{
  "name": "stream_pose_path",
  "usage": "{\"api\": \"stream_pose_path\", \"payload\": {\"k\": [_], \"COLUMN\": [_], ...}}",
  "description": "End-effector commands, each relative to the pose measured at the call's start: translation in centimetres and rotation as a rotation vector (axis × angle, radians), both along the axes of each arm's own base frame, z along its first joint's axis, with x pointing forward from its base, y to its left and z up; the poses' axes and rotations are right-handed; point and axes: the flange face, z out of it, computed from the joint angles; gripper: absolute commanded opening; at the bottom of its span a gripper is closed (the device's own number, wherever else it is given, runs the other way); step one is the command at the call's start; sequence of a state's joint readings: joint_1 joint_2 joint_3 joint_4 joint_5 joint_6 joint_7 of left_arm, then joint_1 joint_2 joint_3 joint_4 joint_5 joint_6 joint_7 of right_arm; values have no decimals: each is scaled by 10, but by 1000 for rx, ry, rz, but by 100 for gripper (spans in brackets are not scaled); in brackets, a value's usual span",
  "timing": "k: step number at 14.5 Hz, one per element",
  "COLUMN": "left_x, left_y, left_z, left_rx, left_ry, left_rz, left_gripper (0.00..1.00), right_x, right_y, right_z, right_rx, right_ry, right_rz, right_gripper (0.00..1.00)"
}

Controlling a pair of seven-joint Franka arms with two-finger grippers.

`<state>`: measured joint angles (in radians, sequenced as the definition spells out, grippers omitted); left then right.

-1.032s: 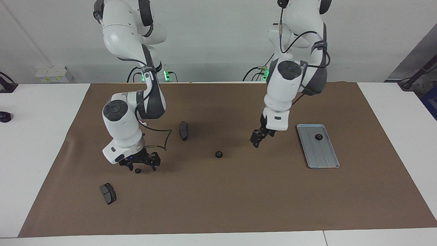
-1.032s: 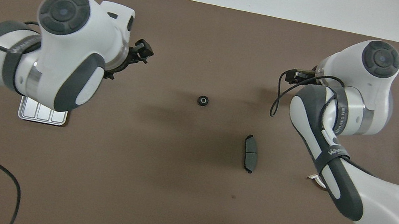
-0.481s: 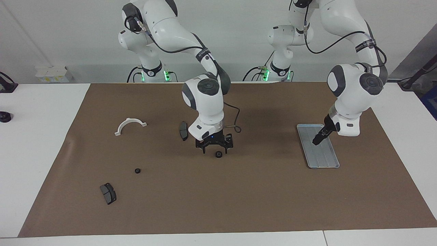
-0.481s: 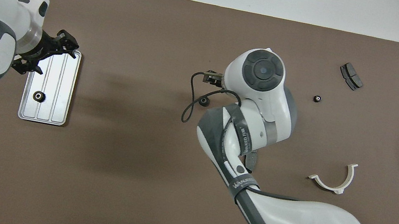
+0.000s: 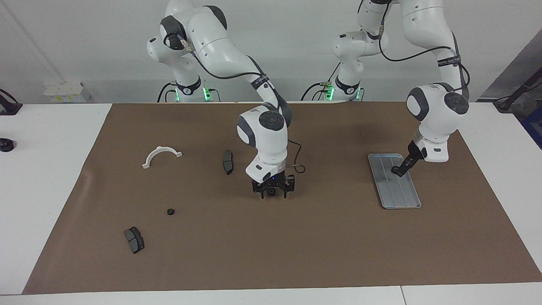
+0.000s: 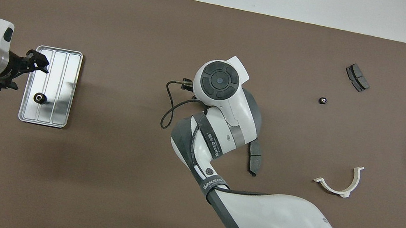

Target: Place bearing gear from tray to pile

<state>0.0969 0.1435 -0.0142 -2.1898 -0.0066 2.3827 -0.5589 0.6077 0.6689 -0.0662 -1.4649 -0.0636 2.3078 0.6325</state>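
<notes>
Fingers of the right gripper stand apart, one on each side of a small black round gear with a centre hole that lies mid-counter on the brown paper mat. They do not touch it yet. The likely step is closing on this gear and carrying it toward the lone matching black gear at the right arm's end, which seems to mark the pile. To do it well, the gripper should settle until the fingertips are beside the gear's rim rather than above it, then close squarely across the widest part. A thing this small and round will probably skid or tip if pinched off-centre. It should be lifted clear of the mat before travelling and set down just beside the lone gear, not dropped, since it may roll.

The left gripper hangs over the flat silver-grey grooved metal tray at the left arm's end — its grip is open. One more black gear rests in that tray, in the part nearer the robots.

Two dark grey brake pads and a white plastic half-ring lie on the mat — the carry should pass well apart from them.
</notes>
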Motion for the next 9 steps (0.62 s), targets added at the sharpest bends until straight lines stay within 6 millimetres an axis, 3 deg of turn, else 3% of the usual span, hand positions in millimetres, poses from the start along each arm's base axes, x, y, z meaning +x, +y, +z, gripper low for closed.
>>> {"api": "stream_pose_path", "payload": {"k": [1,5,9], "left_x": [-16,-16,-19], "left_y": [-6,-9,-6], "left_z": [-6,-13,-20], "left_rx": [0,-1,1], "left_ry": [-36,-35,-47], "left_rz": [21,27,26], "left_gripper": [61,61,61], "right_x": [-1,-14,-15], "right_y": [-6,-9,-9], "right_z": [-12,-29,-27], "right_rx": [-17,-17,-9], "right_ry": [1,22,34], "right_rz": [11,11,-7], "right_gripper": [74,63,51]}}
